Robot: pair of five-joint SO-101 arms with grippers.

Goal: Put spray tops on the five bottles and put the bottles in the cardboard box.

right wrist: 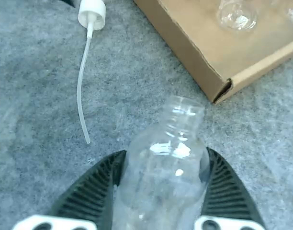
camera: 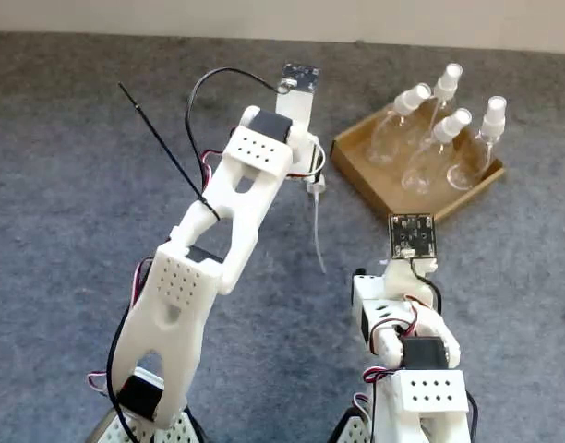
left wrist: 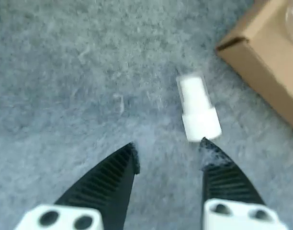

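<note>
Clear plastic: we see the uncapped bottle (right wrist: 177,129) clamped tight in the right gripper (right wrist: 165,154), the cardboard box (right wrist: 182,48) just ahead. The left gripper (left wrist: 168,152) gapes open (tips well apart), the spray top (left wrist: 198,112) lying just beyond one tip.

1. The white plastic spray top (left wrist: 199,112) lies just beyond one tip of the spread jaws of the left gripper (left wrist: 168,153).
2. The clear plastic bottle (right wrist: 165,163) sits clasped between the jaws of the right gripper (right wrist: 165,154).
3. The shallow brown cardboard box (right wrist: 185,48), holding four capped bottles (camera: 390,137), lies ahead of both.

A grey carpet (camera: 70,138) covers the work surface.
</note>
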